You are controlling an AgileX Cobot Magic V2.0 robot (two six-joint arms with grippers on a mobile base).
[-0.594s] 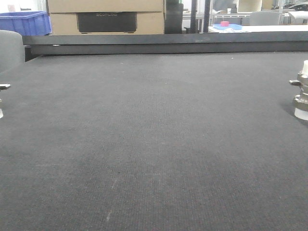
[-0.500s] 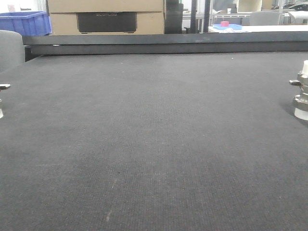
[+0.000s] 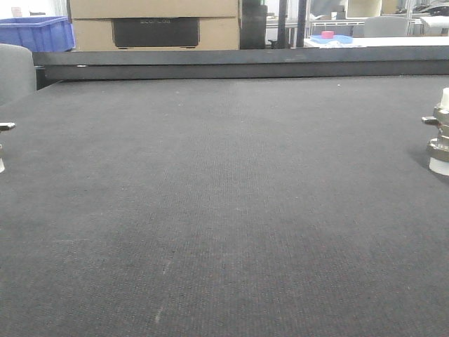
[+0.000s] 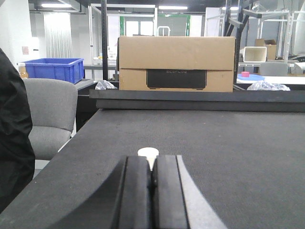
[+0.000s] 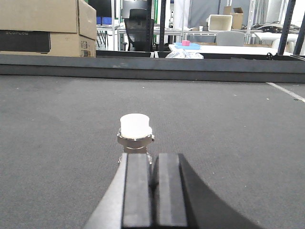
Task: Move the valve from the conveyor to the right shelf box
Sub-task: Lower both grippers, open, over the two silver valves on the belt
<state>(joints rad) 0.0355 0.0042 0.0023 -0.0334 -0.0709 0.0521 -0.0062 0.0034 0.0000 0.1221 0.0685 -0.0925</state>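
Note:
The conveyor (image 3: 224,210) is a wide dark woven belt with a dark rail at the back. A silver valve (image 3: 439,133) with white end caps stands upright at the right edge of the front view, its lever pointing left. It also shows in the right wrist view (image 5: 136,132), just beyond and slightly left of my right gripper (image 5: 152,156), whose jaws are shut and empty. My left gripper (image 4: 152,160) is shut too. A white cap of a second valve (image 4: 148,153) peeks out just past its tips. That valve barely shows at the left edge of the front view (image 3: 3,144).
A cardboard box (image 4: 176,63) and a blue bin (image 4: 53,69) stand behind the far rail (image 3: 238,63). A grey chair (image 4: 47,117) and a dark jacket (image 4: 12,138) are left of the belt. A white table (image 5: 224,48) lies far right.

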